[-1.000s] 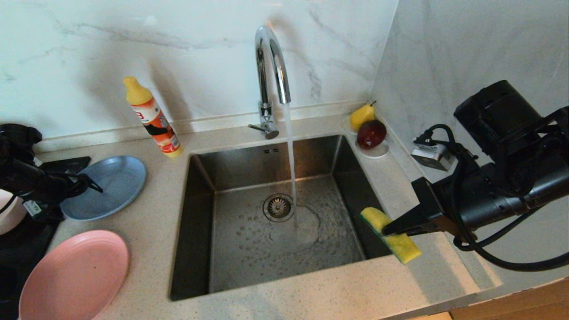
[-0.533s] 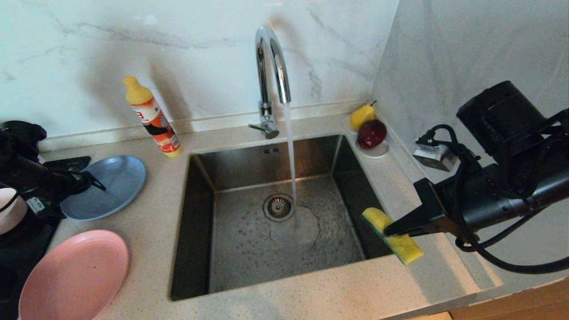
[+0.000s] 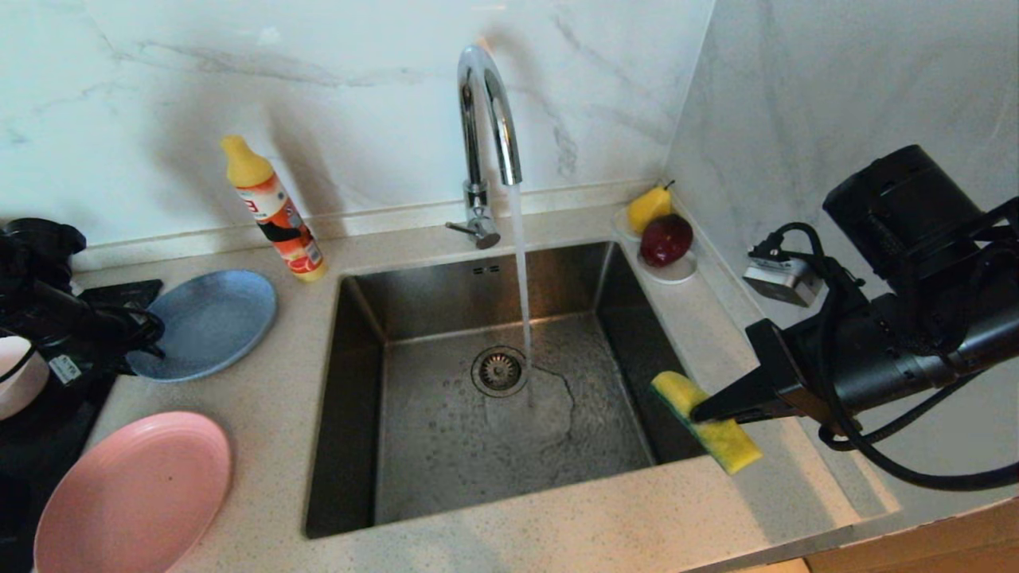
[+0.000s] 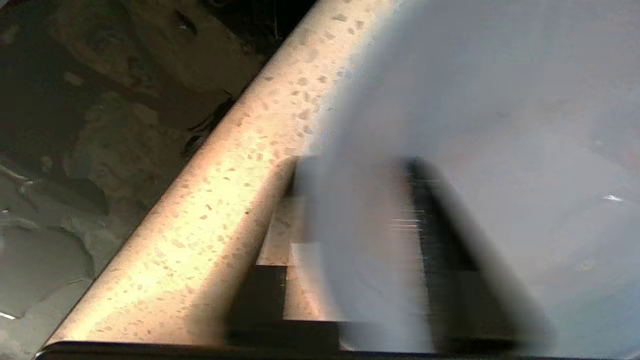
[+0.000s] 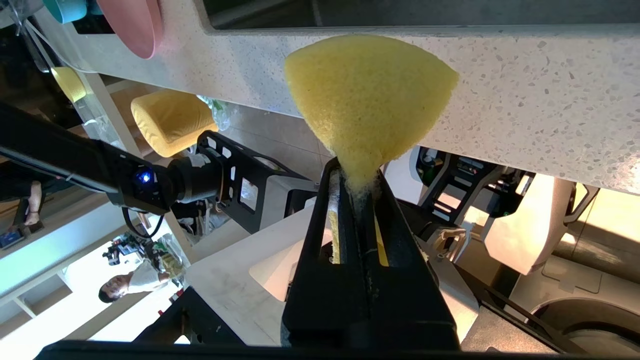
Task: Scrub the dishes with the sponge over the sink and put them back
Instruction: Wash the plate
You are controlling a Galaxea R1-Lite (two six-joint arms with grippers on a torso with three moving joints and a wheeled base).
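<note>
Head view: left tool [image 3: 151, 338] at the left edge, closing on the left rim of the blue-grey plate [image 3: 208, 320], plate still flat on the tabletop [image 3: 557, 525]. Pink plate [image 3: 131, 493] flat at lower left. Pale bowl [image 3: 17, 374] barely showing at the left edge. Sink [image 3: 446, 430] in the centre, water running from the faucet [image 3: 486, 135] beside the drain. Right tool [image 3: 700, 412] at right — pinched tight on the sponge [image 3: 704, 420], over the sink's right rim.

Left wrist view: blurred; fingers [image 4: 440, 235] on either side of the plate's rim, plate filling the right half.

Right wrist view: sponge squeezed between narrow jaws, fanning out at centre top — teal bowl [image 5: 70, 9] at upper left.
</note>
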